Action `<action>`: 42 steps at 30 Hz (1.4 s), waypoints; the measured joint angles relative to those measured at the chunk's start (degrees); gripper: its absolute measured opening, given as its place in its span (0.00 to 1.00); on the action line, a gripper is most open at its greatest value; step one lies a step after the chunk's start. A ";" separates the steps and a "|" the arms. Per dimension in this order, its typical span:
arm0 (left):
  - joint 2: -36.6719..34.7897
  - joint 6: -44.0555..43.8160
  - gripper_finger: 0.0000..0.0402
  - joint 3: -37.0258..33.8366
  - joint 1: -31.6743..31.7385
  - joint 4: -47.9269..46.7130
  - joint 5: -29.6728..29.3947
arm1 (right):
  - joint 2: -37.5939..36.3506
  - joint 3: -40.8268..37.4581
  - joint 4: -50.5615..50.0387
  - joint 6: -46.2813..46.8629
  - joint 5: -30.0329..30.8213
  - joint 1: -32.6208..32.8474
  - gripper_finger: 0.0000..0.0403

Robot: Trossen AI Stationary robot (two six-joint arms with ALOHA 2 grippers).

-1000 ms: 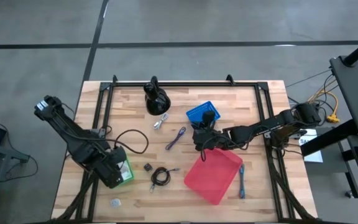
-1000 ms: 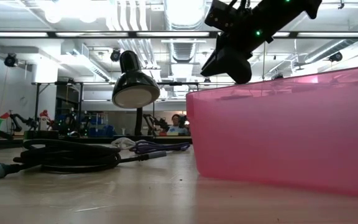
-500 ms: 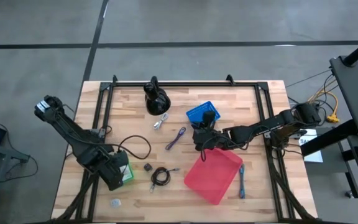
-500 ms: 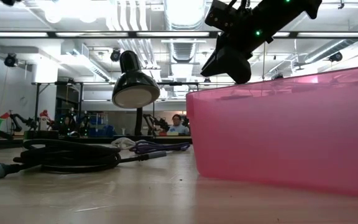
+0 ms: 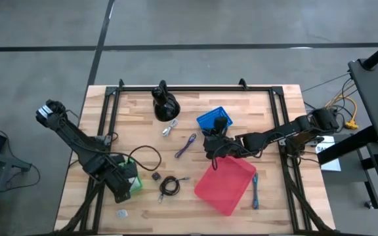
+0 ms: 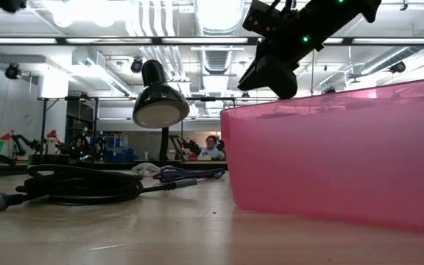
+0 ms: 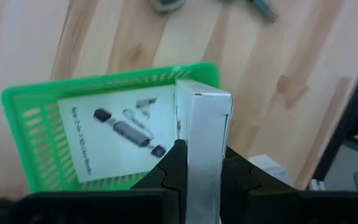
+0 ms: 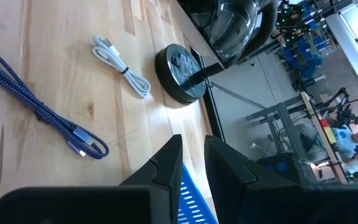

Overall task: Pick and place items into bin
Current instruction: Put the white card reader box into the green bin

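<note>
Left claw [image 7: 199,163] grips a white box [image 7: 205,134] over the green basket [image 7: 39,102]; light, rigid, likely slippery cardboard, best pinched across its narrow faces.

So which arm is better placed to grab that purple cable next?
The right arm: its jaws are by the blue basket, with the purple cable off to their left. The left arm's jaws grip a white box over the green basket.

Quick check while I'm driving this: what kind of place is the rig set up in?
Most likely a robotics lab or workshop: exposed ceiling ducts and strip lights, other robot arms on benches in the background, and a person seated at a far workstation.
</note>
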 joint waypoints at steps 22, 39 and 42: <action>-9.37 -9.21 0.35 -9.62 0.13 -1.69 -2.35 | 0.02 0.00 0.00 0.17 -0.09 -0.02 0.14; -9.62 -9.21 0.40 -7.54 0.13 -8.32 -1.75 | 0.02 0.00 0.02 0.17 -0.20 -0.02 0.14; -9.62 -9.21 0.40 -6.43 0.13 -10.63 -1.53 | 0.02 0.00 0.02 0.17 -0.20 -0.02 0.14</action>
